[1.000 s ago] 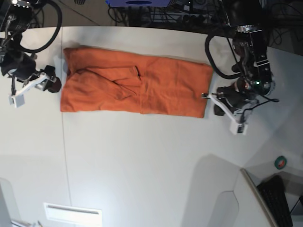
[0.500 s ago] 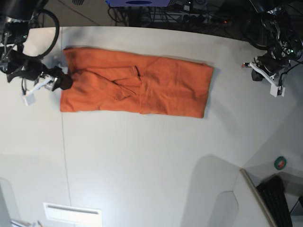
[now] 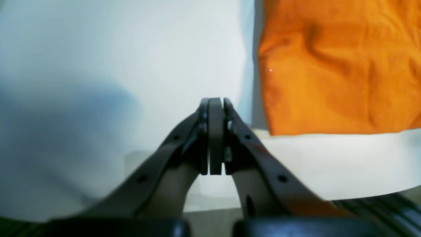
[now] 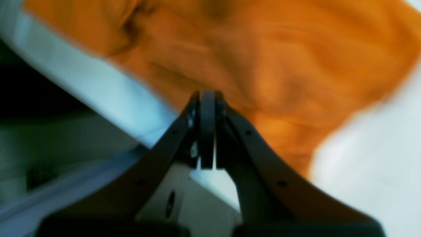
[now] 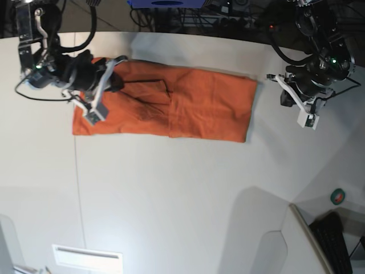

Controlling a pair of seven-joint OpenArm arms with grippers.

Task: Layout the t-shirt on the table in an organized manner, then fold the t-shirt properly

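Right hand (image 5: 114, 61), closed and empty above the t-shirt (image 5: 171, 103); left hand (image 3: 215, 102) closed beside it; shirt lies as a long band on the surface (image 5: 171, 194), final folds apparently remaining

blue object (image 5: 166, 3) at the top edge, beyond the work surface, amid dark tangled cables (image 5: 228, 14). small round green-and-red item (image 5: 338, 196) at lower right. black ridged thing, possibly a keyboard (image 5: 336, 242), in the corner. white slotted panel (image 5: 87, 258) at lower left.
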